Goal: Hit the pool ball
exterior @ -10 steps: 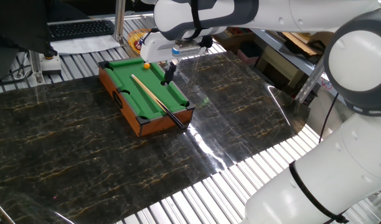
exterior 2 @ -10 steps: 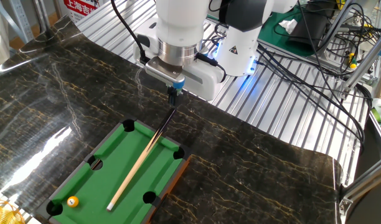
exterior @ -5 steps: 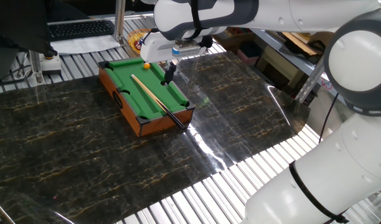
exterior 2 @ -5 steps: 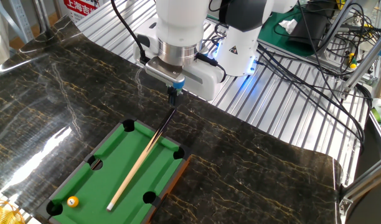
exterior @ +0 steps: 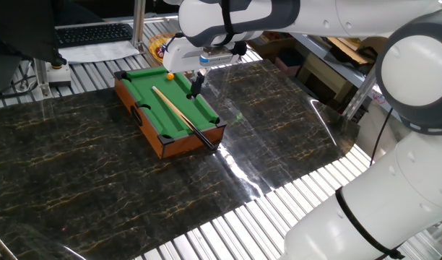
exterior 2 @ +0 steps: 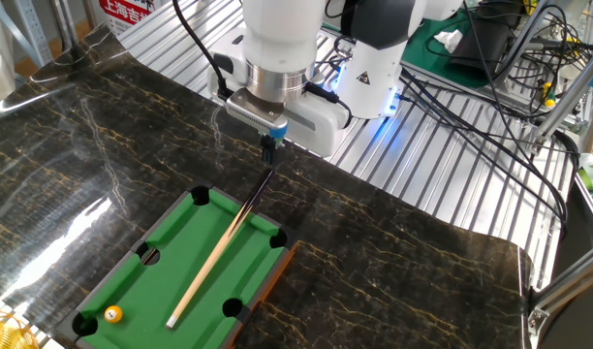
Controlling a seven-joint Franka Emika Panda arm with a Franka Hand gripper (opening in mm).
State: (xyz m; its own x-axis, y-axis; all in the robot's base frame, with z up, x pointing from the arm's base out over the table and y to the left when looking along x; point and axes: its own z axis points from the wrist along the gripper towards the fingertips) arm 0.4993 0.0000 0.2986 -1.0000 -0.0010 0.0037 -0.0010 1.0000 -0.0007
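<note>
A small wooden pool table (exterior: 179, 145) with green felt stands on the dark marble top; it also shows in the other fixed view (exterior 2: 265, 279). The tiny orange pool ball (exterior: 170, 75) lies near a far corner pocket, and it shows at the lower left of the felt in the other fixed view (exterior 2: 112, 313). A wooden cue stick (exterior: 174, 108) lies diagonally on the felt (exterior 2: 211, 265), its dark butt end over the table's rim. My gripper (exterior: 196, 86) hangs in the air above the table's edge, near the cue's butt end (exterior 2: 268, 150). Its fingers look closed and hold nothing.
A keyboard (exterior: 91, 32) and papers lie behind the pool table, with a yellow basket (exterior: 157, 48) beside them. The arm's base (exterior 2: 372, 60) and several cables (exterior 2: 490, 92) stand on the slatted metal surface beyond the marble top.
</note>
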